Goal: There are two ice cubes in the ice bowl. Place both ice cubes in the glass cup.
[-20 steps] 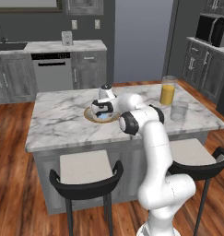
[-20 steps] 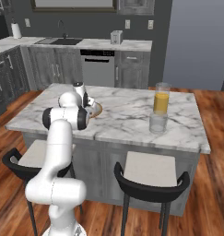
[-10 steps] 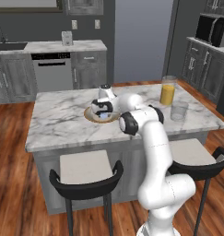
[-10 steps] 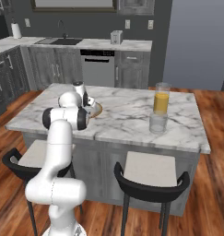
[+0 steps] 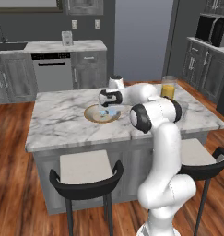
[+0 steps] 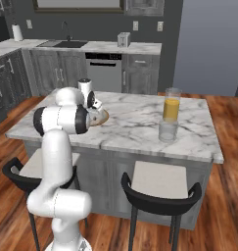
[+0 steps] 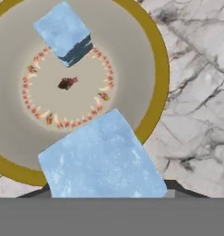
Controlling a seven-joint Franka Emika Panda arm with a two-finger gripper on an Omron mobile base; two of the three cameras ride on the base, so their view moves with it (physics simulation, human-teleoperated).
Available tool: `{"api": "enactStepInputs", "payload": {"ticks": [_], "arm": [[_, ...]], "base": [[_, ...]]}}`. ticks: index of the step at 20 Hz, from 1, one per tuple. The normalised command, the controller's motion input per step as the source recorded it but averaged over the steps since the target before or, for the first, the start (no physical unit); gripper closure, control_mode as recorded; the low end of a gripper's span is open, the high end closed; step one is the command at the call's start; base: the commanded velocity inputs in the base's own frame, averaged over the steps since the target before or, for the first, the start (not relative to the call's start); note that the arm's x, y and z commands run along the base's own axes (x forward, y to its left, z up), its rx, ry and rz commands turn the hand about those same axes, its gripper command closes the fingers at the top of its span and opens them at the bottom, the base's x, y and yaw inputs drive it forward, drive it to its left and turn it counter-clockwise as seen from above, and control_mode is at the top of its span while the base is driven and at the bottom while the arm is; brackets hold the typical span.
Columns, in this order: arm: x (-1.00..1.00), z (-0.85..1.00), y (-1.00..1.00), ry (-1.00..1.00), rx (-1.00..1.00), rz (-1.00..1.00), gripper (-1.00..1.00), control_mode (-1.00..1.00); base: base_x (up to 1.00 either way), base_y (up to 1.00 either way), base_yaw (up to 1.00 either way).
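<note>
Near pale-blue translucent ice cube (image 7: pixel 102 156) sits right at the pincer (image 5: pixel 108 110), between its tips, which look clamped on it, just over the bowl's rim. Second pale-blue ice cube (image 7: pixel 63 33) lies apart, inside the shallow round tan bowl w/ golden-brown rim (image 7: pixel 152 55), past its centre pattern. Bowl stands mid marble island top (image 5: pixel 62 115), toward the far edge. Short clear glass tumbler (image 6: pixel 168 131) stands near the top's right front edge, by a taller glass of orange liquid (image 6: pixel 171 105). White arm reaches over, hand pointing down into the bowl.
</note>
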Motion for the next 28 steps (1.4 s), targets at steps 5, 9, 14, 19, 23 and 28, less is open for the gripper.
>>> {"api": "enactStepInputs", "payload": {"ticks": [5,9,14,19,23,28], "arm": [[-1.0,0.94,-0.66,0.0,0.1,-0.13,1.0,-1.0],[-1.0,1.0,-0.54,0.0,0.01,-0.16,1.0,-1.0],[-1.0,0.84,-0.46,-0.02,-0.13,-0.13,1.0,-1.0],[-1.0,0.5,-0.47,0.0,-0.03,-0.1,1.0,-1.0],[-1.0,0.46,-0.6,0.0,0.0,-0.08,1.0,-1.0],[-0.7,0.85,-0.64,0.0,0.03,0.0,1.0,-1.0]], "base": [[0.0,0.0,0.0],[0.0,0.0,0.0],[0.0,0.0,0.0],[0.0,0.0,0.0],[0.0,0.0,0.0],[0.0,0.0,0.0]]}}
